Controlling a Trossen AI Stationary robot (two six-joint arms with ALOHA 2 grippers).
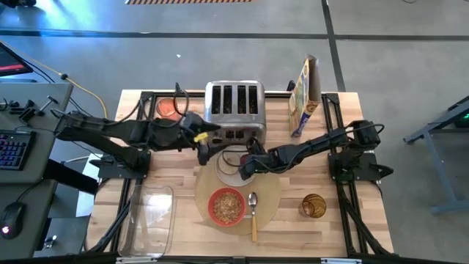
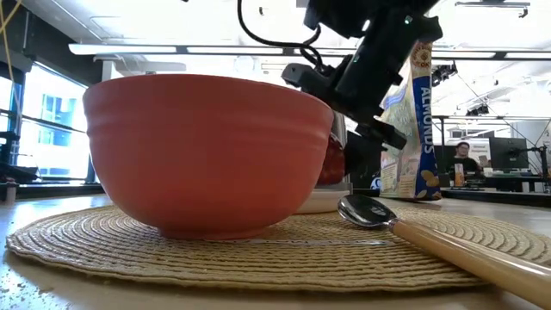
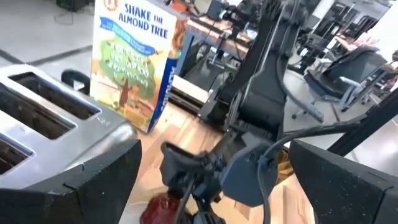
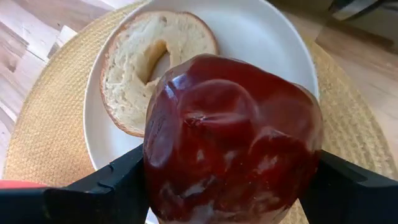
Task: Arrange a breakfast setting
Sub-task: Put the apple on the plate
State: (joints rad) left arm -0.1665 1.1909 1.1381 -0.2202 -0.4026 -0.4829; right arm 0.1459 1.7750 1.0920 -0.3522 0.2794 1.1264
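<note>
I am letting go of the dark red fruit (image 4: 231, 140) with my right jaws (image 1: 248, 167). My two dark fingers (image 4: 106, 186) are opening at its two sides. The fruit is just over the small white plate (image 4: 261, 31), and I cannot tell if it is touching the plate. On the plate, the round bagel half (image 4: 146, 68) is lying flat with a hole in its middle. The plate is sitting on the round tan placemat (image 1: 271, 194), at the side of the mat near the silver toaster (image 1: 234, 110).

My left jaws (image 1: 205, 144) are hanging in front of the toaster, just beside the plate. In my left wrist view, the two fingers (image 3: 74, 193) are standing wide apart with nothing between them.

The red bowl (image 1: 228, 207) is sitting on the placemat too, at the side away from the toaster. It is holding some light brown bits of food. The wooden-handled metal spoon (image 1: 253, 214) is lying on the mat just beside the bowl, with its round end pointing to the plate. A cereal box (image 1: 303, 95) is standing up near the toaster. A brown glass (image 1: 313, 205) is standing on the table (image 1: 352, 220) next to the mat. A clear plastic tub (image 1: 150, 216) is sitting on the other side of the mat.
</note>
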